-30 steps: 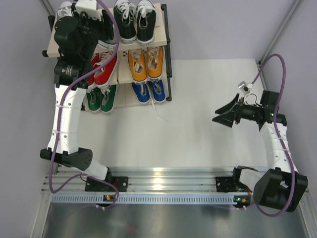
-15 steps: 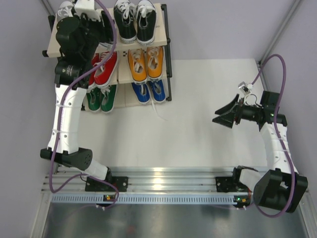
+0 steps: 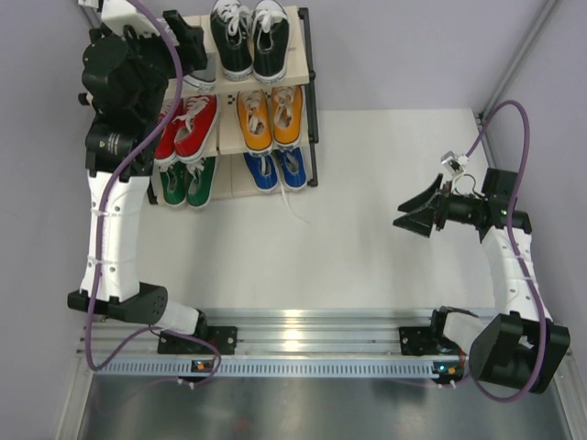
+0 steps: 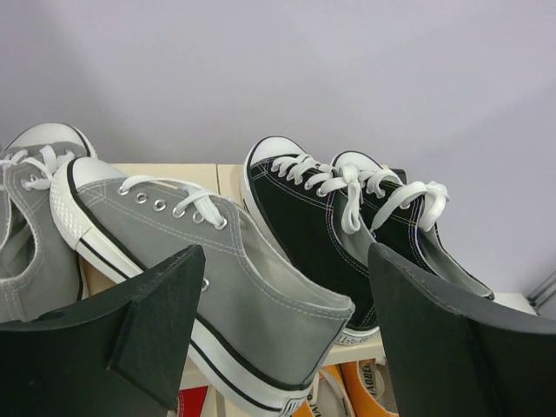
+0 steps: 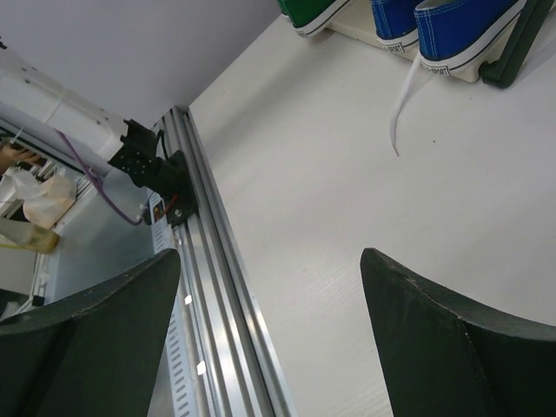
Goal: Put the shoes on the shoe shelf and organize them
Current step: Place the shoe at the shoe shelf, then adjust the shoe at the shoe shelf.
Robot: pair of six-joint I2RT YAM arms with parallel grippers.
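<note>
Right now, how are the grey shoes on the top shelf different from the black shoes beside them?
The grey shoes are on the left, the black shoes on the right. The near grey shoe's heel sticks further forward, between the open fingers of the left gripper; the black shoes stand back from it. Both have white laces and toe caps, and share the top board of the shoe shelf.

- shoe shelf point(image 3: 295, 57) top board: grey pair point(image 4: 174, 261) right in front of left gripper point(image 4: 285, 269), black pair point(image 3: 249, 37) to its rt
- mid tier, below it: red pair point(image 3: 188, 128) + orange pair point(image 3: 269, 117)
- btm tier: green pair point(image 3: 188, 181) + blue pair point(image 3: 275, 170)
- shelf sits on white table point(image 3: 367, 247)
</note>
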